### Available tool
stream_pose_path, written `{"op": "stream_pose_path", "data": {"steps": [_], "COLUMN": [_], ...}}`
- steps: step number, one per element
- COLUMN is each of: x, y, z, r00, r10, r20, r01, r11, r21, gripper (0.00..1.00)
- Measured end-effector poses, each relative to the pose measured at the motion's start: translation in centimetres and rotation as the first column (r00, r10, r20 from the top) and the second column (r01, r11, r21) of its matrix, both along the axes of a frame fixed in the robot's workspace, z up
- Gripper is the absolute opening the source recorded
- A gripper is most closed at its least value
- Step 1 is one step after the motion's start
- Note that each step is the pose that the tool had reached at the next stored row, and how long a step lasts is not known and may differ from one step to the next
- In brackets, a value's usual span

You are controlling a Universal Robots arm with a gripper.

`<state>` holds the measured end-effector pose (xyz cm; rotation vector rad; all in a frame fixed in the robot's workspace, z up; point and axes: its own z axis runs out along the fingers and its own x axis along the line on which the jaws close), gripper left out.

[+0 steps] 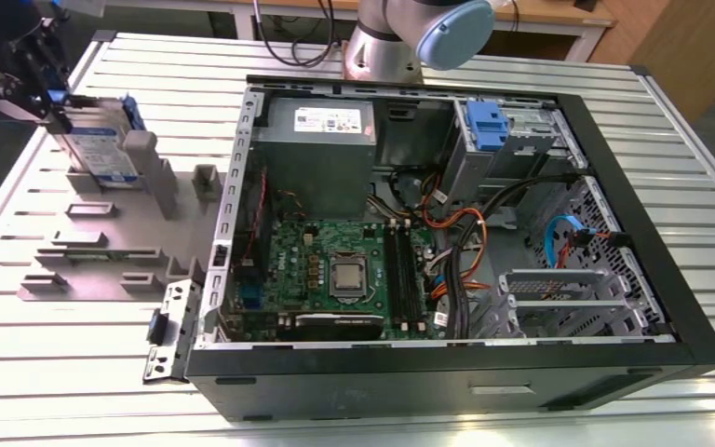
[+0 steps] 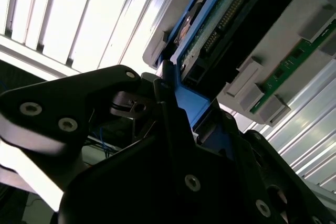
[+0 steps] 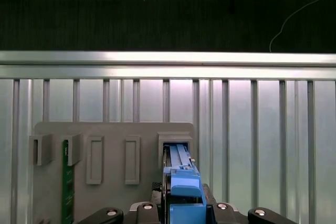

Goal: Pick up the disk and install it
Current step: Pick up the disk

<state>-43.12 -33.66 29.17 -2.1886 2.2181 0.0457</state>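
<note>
The disk [image 1: 94,144] is a silver drive with a white-and-blue label in a blue carrier bracket. It stands on edge at the far end of the grey slotted holder block [image 1: 97,242], on the exterior view's left. My gripper [image 1: 29,79] is at its upper end, and the black fingers [image 2: 157,93] are shut on the blue bracket. In the second wrist view the disk's [image 2: 220,19] circuit-board side faces the camera. In the first wrist view the disk [image 3: 184,182] reaches down to a slot of the holder [image 3: 176,142]. It still sits in that slot.
An open black computer case [image 1: 457,233] lies on the slatted metal table, on the exterior view's right. It has a motherboard, cables and a drive bay holding a blue caddy [image 1: 488,126]. A green memory stick [image 3: 66,182] stands in another holder slot. The arm's base [image 1: 395,37] rises behind the case.
</note>
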Motion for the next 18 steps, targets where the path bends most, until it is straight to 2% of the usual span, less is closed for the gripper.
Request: {"op": "stream_pose_path", "data": {"steps": [12,18], "x": [0.0,0.0], "y": [0.0,0.0], "z": [0.98,1.08], "r00": [1.0,1.0], "r10": [0.0,0.0], "r20": [-0.0001,-0.0001], "r01": [0.0,0.0], "r11": [1.0,1.0], "r21": [-0.0002,-0.0001], "gripper": [0.37,0.37]}}
